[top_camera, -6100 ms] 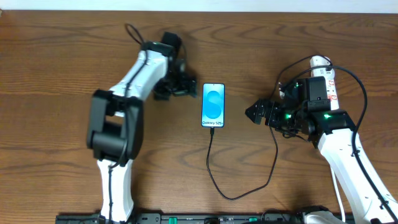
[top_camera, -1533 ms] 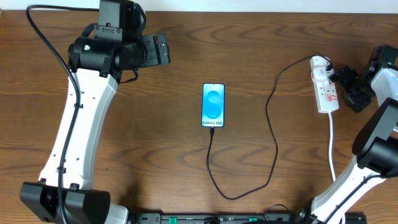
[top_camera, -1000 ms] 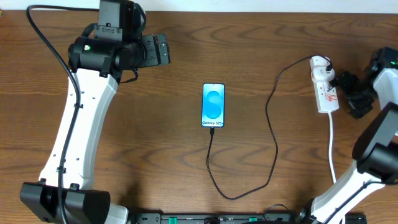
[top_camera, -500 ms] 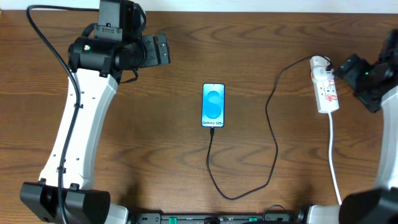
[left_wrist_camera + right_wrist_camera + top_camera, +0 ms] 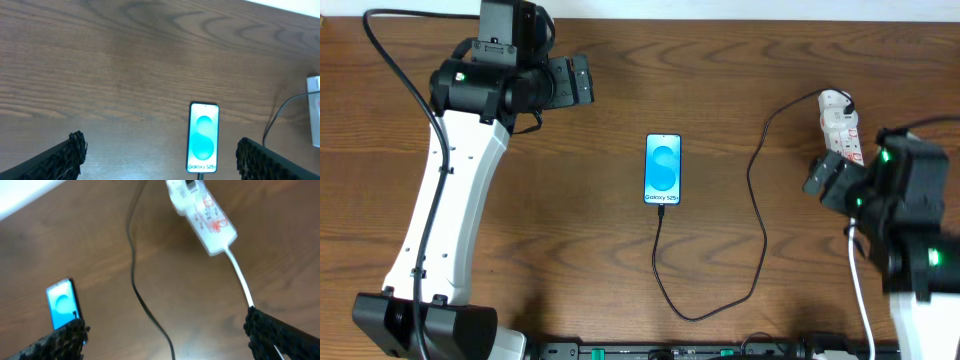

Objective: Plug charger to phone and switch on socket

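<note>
The phone (image 5: 663, 169) lies face up mid-table, its screen lit blue and white. The charger (image 5: 760, 215), a thin black cable, joins the phone's bottom edge, loops toward the front and runs up to the top of the socket (image 5: 840, 120). That white power strip with red marks lies at the far right. My right gripper (image 5: 822, 177) hangs open just below the socket, holding nothing. In the right wrist view, socket (image 5: 205, 215), charger (image 5: 134, 275) and phone (image 5: 62, 304) all lie ahead of the gripper (image 5: 167, 345). My left gripper (image 5: 578, 82) is open, raised left of the phone (image 5: 203, 137).
The socket's white cord (image 5: 860, 290) trails toward the front edge, under my right arm. The left arm's white links (image 5: 440, 220) span the left side of the brown wooden table (image 5: 580, 250). A dark rail (image 5: 670, 352) runs along the front edge.
My right arm has swung from the right of the socket to just below it, now covering its lower end. The left arm has risen; the phone and cable have not moved.
</note>
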Action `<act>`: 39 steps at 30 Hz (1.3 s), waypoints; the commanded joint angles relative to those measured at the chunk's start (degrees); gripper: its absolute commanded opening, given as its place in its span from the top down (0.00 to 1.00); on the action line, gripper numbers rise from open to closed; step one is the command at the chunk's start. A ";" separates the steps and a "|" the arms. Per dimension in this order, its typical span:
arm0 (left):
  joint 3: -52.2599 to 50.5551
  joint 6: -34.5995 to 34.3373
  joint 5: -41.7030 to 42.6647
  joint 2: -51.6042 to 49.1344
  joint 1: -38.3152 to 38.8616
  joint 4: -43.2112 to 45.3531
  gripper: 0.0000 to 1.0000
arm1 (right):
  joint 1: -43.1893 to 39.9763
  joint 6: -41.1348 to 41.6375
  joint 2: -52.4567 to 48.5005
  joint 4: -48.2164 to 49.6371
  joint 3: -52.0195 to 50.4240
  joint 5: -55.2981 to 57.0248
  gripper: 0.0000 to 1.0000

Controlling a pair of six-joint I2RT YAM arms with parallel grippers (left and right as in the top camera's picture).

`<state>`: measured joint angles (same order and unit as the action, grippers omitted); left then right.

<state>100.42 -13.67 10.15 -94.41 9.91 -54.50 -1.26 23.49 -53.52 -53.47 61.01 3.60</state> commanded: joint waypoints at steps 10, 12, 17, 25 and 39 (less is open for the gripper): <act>-0.33 0.26 -0.59 -0.26 -0.24 -0.15 0.03 | 0.98 -3.67 20.98 -0.61 -8.81 -0.04 0.01; -0.33 0.26 -0.59 -0.26 -0.24 -0.15 0.03 | 0.98 -3.65 20.94 -1.29 -8.81 -0.09 0.01; -0.33 0.26 -0.59 -0.26 -0.24 -0.15 0.03 | 0.98 -3.65 20.94 -5.25 -8.81 -0.09 0.01; -0.33 0.26 -0.59 -0.26 -0.24 -0.15 0.03 | 0.98 -3.65 20.94 -16.70 -8.81 -0.09 0.01; -0.33 0.26 -0.59 -0.26 -0.24 -0.15 0.03 | 1.40 -10.93 21.97 -14.21 -10.12 -2.32 0.01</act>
<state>100.40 -13.67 10.13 -94.41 9.91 -54.63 -0.69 17.52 -32.71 -69.65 52.27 3.25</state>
